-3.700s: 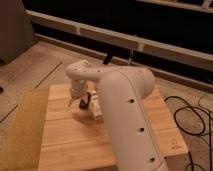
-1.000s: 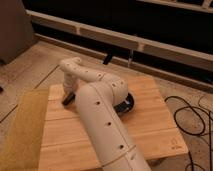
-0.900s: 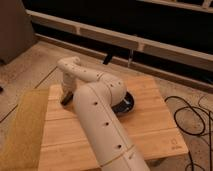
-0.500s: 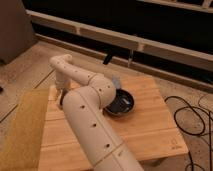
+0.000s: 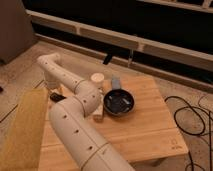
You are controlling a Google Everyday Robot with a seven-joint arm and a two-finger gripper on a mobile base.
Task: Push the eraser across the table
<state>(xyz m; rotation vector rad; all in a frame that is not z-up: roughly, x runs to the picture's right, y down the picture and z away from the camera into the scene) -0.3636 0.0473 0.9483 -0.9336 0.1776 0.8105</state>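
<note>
Camera view: the white arm (image 5: 75, 131) stretches from 6 o'clock over the table (image 5: 145, 125), with the yellow-tan mat (image 5: 22, 130) on its 9 o'clock side. A cream block (image 5: 98, 114) sits just beside the dark bowl (image 5: 118, 102). At the bowl's 9 o'clock, near the table's left edge, lies the eraser (image 5: 56, 98), with the gripper (image 5: 53, 93) right at it (apart or together, I cannot tell). A grey-blue item (image 5: 115, 82) lies at the bowl's 12 o'clock.

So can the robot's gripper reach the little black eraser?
Probably yes. The gripper is right next to the eraser at the left edge of the table, with nothing visible between them.
</note>
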